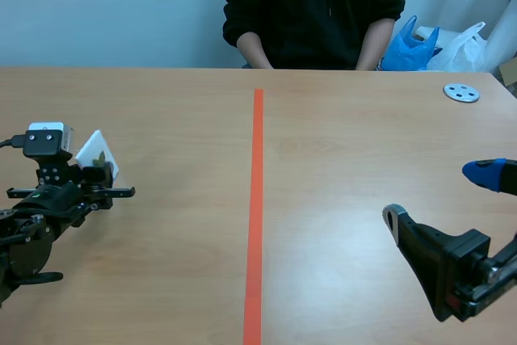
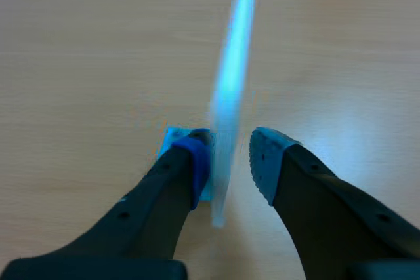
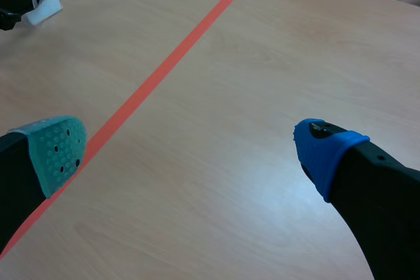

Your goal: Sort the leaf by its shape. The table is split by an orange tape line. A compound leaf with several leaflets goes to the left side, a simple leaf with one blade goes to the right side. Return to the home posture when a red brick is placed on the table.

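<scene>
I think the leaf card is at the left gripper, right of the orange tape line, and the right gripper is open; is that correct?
Not quite: the scene view shows the leaf card at the left gripper, left of the orange tape line. The right gripper is open.

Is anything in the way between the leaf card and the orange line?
No, nothing visible. The leaf card is at the left gripper, left of the orange line, with only bare table between them.
</scene>
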Robot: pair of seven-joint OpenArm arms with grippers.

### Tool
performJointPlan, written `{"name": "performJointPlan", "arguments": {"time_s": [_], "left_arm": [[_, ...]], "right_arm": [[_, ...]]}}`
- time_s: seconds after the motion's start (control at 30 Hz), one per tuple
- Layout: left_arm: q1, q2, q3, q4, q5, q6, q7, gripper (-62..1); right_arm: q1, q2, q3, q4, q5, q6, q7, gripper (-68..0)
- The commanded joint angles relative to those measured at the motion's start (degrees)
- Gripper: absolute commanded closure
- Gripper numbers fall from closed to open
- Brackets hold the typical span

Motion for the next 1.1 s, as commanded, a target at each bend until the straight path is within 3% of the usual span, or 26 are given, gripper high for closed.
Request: {"name": "performJointPlan", "arguments": {"time_s": [0.0, 0.27, 0.43, 0.6, 0.8, 1.07], "left_arm": [[-0.96, -0.68, -0.44, 1.27, -0.24, -0.13, -2.01, -24.7], [-0.94, -1.11, -0.44, 1.29, -0.39, 0.39, -9.18, -49.4], [-0.37, -2.29, -0.44, 4.87, -5.05, -3.28, -11.34, -62.3], [2.40, -4.35, -0.44, 12.70, -5.14, -8.50, -9.77, -62.3], [10.19, -7.50, -0.44, 27.98, -4.94, -14.05, -4.11, -62.3], [24.30, -10.23, -0.44, 49.40, -4.68, -14.29, 3.17, -62.3]], "right_arm": [[0.50, 0.44, 0.59, 0.90, 0.61, 0.04, 0.83, -67.9], [0.50, 0.44, 0.59, 0.90, 0.61, 0.04, 0.83, -67.9], [0.50, 0.44, 0.59, 0.90, 0.61, 0.04, 0.57, -67.9], [0.50, 0.44, 0.59, 0.90, 0.61, 0.04, 0.44, -67.9], [0.52, 0.44, 0.59, 0.90, 0.61, 0.02, 0.46, -67.9], [0.52, 0.46, 0.59, 0.92, 0.61, 0.02, 0.46, -67.9]]}}
